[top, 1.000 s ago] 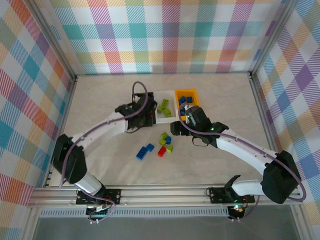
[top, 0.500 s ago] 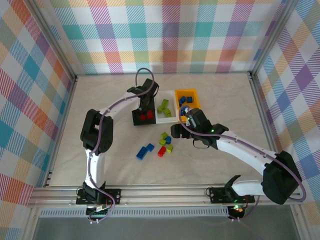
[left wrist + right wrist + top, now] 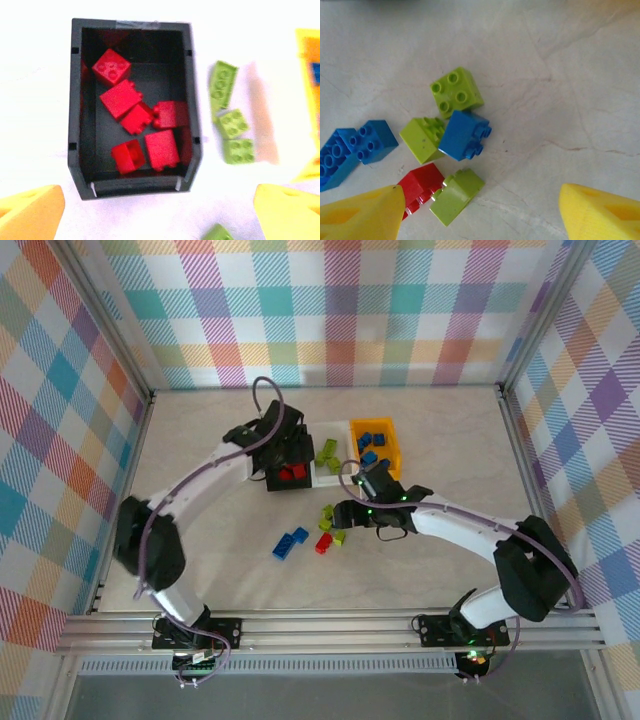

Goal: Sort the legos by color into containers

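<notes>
left gripper (image 3: 159,215) gapes empty above black bin (image 3: 75,100) holding red bricks (image 3: 120,97). right gripper (image 3: 480,210) wide, empty, over loose legos (image 3: 452,192). risk: blue brick (image 3: 465,135) leans on lime brick (image 3: 422,140), so closing may pinch both and mis-sort.

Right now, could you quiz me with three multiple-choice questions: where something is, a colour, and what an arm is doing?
1. The red bricks sit in which bin? A white, B black, C orange.
2. Bricks in the white bin are: A blue, B green, C red.
3. The left jaws are: A open and empty, B shut on a brick, C shut on a bin rim.

B: the black bin holds them.
B: green bricks lie in it.
A: its fingers stand wide apart with nothing between.
</notes>
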Robot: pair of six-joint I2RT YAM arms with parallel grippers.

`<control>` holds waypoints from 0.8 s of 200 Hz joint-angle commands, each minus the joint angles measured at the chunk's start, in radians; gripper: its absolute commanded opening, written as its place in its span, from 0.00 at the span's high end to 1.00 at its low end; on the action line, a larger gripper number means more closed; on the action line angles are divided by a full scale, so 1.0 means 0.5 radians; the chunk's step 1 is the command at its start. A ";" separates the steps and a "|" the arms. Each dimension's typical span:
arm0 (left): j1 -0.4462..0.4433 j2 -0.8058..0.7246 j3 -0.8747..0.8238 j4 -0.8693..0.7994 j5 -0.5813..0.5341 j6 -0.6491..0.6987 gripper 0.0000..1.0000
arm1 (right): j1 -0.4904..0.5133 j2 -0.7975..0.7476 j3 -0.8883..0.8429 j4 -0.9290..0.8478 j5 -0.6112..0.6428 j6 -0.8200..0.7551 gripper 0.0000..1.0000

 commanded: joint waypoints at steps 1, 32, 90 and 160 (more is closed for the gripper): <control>-0.037 -0.267 -0.321 0.091 0.080 -0.118 0.01 | 0.077 0.110 0.058 0.028 -0.036 0.066 0.21; -0.052 -0.541 -0.668 0.130 0.113 -0.204 0.00 | 0.118 0.221 0.091 0.129 -0.026 0.142 0.23; -0.057 -0.820 -0.962 0.088 0.118 -0.263 0.00 | 0.142 0.364 0.134 0.066 0.062 0.208 0.34; -0.059 -0.844 -1.011 0.090 0.090 -0.260 0.00 | 0.209 0.335 0.019 -0.048 0.095 0.270 0.51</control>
